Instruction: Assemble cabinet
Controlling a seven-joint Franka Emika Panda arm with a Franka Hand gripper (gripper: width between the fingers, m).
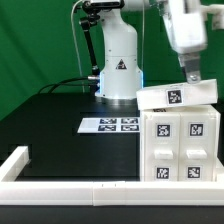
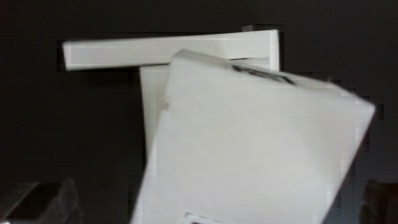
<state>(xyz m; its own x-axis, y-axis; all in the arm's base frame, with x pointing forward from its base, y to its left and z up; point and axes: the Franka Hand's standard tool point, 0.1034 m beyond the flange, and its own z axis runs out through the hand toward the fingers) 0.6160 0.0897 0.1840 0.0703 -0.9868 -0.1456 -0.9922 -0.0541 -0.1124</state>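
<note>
The cabinet is a white box with tags on its front, standing at the exterior view's right. A flat white tagged panel lies tilted on top of it. My gripper hangs just above the panel's upper edge. In the wrist view the panel fills the space between my dark fingers, with dark gaps showing on both sides of it, so the gripper is open and not gripping it. Another white piece shows beyond the panel; which part it is I cannot tell.
The marker board lies flat on the black table in the middle. A long white rail runs along the front edge and turns up the exterior view's left side. The arm's white base stands at the back.
</note>
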